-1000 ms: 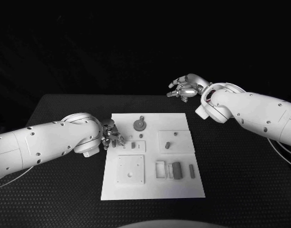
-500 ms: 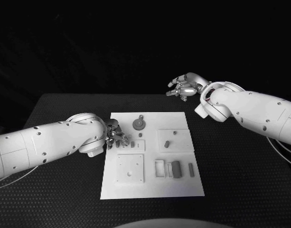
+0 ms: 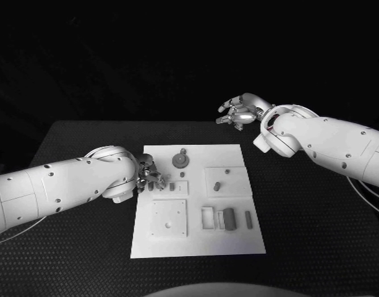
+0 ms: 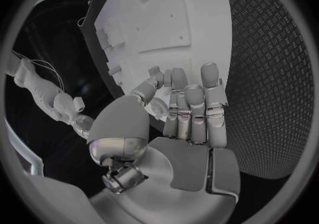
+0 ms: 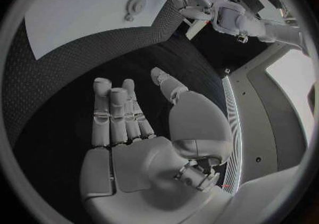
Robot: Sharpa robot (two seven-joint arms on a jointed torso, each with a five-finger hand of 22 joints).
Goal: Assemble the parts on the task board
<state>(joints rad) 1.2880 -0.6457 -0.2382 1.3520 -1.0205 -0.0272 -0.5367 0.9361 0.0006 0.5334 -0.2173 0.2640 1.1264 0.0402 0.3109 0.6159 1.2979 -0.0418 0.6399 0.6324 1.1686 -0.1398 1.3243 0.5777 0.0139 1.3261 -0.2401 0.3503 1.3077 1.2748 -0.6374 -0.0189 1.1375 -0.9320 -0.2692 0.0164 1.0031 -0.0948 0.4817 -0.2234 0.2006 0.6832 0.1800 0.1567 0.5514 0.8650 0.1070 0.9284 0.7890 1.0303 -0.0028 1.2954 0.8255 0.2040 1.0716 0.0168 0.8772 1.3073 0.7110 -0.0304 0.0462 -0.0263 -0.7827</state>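
**Entry: left hand at the board's left edge, right hand parked clear**

- **Task board** [image 3: 198, 247]: white plate, centre of the head view, long axis running up the frame. Round part [image 3: 181, 162] sits near its upper edge; a small upright part [image 3: 216, 185] stands on the square plate at centre right; narrow dark parts [image 3: 229, 219] lie in the lower right.
- **Left hand** [image 3: 150, 175]: at the board's left edge, centre-left of frame. In the wrist view its fingers [image 4: 193, 109] lie side by side, extended, thumb bent in toward a small part [image 4: 154, 71]. You cannot tell whether that part is pinched or merely next to the thumb tip.
- **Right hand** [image 3: 239, 113]: upper centre-right, beyond the board's far edge, fingers [image 5: 116, 112] loosely together, holding nothing.

**Hazards, as you should judge them**
- If the thumb contact is only light, a sideways nudge could tip or slide the small part off its seat.
- The left forearm lies low beside the board; a sweep rightward could shift the whole plate, since nothing visibly pins it.
- Fingers reaching further in risk brushing the round part.

**Room**
- Black table [image 3: 323, 210] lies open right of the board and below it; the left margin is crowded by the arm. The table's far edge is close behind the right hand.
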